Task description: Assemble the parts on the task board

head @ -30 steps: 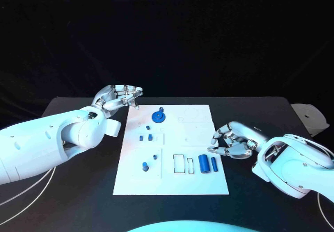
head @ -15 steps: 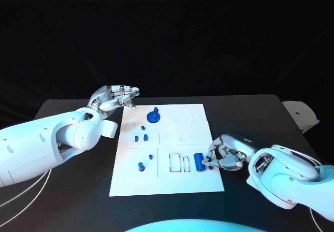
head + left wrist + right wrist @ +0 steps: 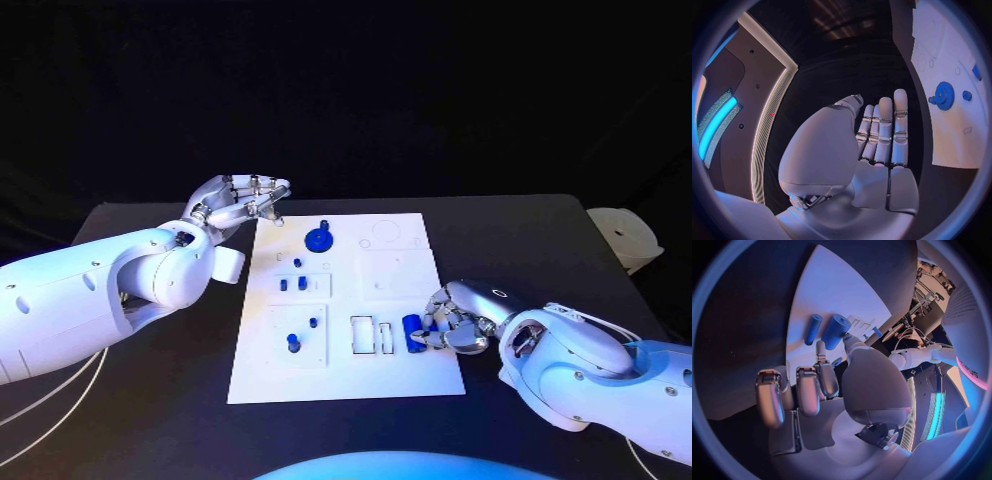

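The white task board point(image 3: 389, 275) lies in the middle of the black table. A blue gear point(image 3: 320, 240) stands near its far edge, and small blue pegs point(image 3: 293, 284) sit in its left half. Two blue cylinders lie side by side near the right front: a thick one point(image 3: 414, 333) and a thin one point(image 3: 430, 337). My right hand point(image 3: 459, 322) reaches over the board's right edge. Its thumb and one fingertip point(image 3: 820, 347) touch the near end of the thick cylinder point(image 3: 836, 331), which lies flat beside the thin cylinder point(image 3: 812, 329). My left hand point(image 3: 242, 200) hovers off the far left corner, fingers apart and empty, beside the gear point(image 3: 944, 95).
Two empty rectangular slots point(image 3: 372, 335) sit just left of the cylinders. A white object point(image 3: 623, 238) stands at the table's right edge. White cables point(image 3: 58, 400) trail below my left arm at the front left.
My right hand has moved left over the board's edge, and its fingertips now reach the thick cylinder. The left hand has held its place. The camera has shifted a little.
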Available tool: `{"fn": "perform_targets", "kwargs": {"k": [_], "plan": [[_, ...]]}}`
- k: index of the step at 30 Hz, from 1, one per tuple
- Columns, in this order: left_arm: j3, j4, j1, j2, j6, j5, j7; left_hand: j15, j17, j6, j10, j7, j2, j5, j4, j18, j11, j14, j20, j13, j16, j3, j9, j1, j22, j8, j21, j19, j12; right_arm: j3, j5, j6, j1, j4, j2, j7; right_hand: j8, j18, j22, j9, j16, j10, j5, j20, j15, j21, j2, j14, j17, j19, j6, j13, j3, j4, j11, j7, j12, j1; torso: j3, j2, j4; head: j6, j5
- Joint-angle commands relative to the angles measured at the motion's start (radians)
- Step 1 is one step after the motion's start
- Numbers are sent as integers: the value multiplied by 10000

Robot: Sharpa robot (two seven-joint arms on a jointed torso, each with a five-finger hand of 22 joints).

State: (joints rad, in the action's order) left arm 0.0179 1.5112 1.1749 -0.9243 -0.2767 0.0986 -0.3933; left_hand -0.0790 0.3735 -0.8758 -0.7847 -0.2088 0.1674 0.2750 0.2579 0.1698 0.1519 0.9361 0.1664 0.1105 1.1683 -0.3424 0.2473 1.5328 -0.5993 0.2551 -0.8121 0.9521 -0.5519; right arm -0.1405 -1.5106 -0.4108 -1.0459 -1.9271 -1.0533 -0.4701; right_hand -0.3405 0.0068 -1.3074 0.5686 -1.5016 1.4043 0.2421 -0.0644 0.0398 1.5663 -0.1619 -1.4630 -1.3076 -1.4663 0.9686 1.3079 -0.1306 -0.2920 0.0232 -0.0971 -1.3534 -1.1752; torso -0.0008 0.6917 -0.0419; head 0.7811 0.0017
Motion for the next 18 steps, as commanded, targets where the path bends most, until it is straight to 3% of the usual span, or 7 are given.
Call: {"fn": "perform_targets", "kwargs": {"k": [1, 7, 11, 18], "plan": [[-6, 42, 3, 1, 162, -40, -72, -4, -9, 83, 46, 8, 66, 8, 1, 133, 8, -65, 6, -1, -13, -55, -2, -48, -10, 36, 41, -65, -62, -2, -385, 87, 23, 87, 104, -274, -33, -68, -2634, 11, -32, 36, 57, 46, 72, 45, -1, -751, -919, -1045, -58, 449, 60, 5, -21, -10, -22, 85, 0, 7, 15, 10, -9], [-6, 63, 3, -30, 179, -40, -57, -4, -13, 91, 44, 13, 77, 8, 7, 135, 4, -59, 9, 1, -1, -73, -1, -94, -11, 52, 44, -67, -88, -2, -634, 363, 140, 261, 329, -342, -62, -68, -2634, 58, -15, 15, -26, 48, 73, 45, -3, -742, -881, -1045, -109, 432, 169, 12, -19, -11, 3, 89, 16, 5, -1, 51, 43], [-6, 79, 3, -57, 191, -40, -41, -4, -14, 93, 47, 13, 78, 8, 8, 135, 4, -59, 9, 1, 1, -78, -1, -104, -11, 56, 44, -67, -92, -1, -762, 449, 239, 368, 500, -385, -81, -68, -2634, 82, -17, 12, -81, 49, 73, 45, 11, -743, -888, -1045, -126, 432, 222, 6, -19, -10, 6, 92, 3, -1, -39, 60, 71], [-6, 95, 3, -66, 197, -40, -11, -7, -17, 96, 56, 10, 67, 9, 26, 135, 6, -57, 12, 0, 8, -93, 0, -146, -10, 68, 48, -68, -103, 0, -850, 557, 366, 509, 745, -461, -139, -68, -2634, 146, -11, 10, -217, 50, 75, 45, 63, -740, -878, -1045, -147, 436, 358, 9, -23, -3, 10, 96, 4, -1, 17, 91, 45]]}}
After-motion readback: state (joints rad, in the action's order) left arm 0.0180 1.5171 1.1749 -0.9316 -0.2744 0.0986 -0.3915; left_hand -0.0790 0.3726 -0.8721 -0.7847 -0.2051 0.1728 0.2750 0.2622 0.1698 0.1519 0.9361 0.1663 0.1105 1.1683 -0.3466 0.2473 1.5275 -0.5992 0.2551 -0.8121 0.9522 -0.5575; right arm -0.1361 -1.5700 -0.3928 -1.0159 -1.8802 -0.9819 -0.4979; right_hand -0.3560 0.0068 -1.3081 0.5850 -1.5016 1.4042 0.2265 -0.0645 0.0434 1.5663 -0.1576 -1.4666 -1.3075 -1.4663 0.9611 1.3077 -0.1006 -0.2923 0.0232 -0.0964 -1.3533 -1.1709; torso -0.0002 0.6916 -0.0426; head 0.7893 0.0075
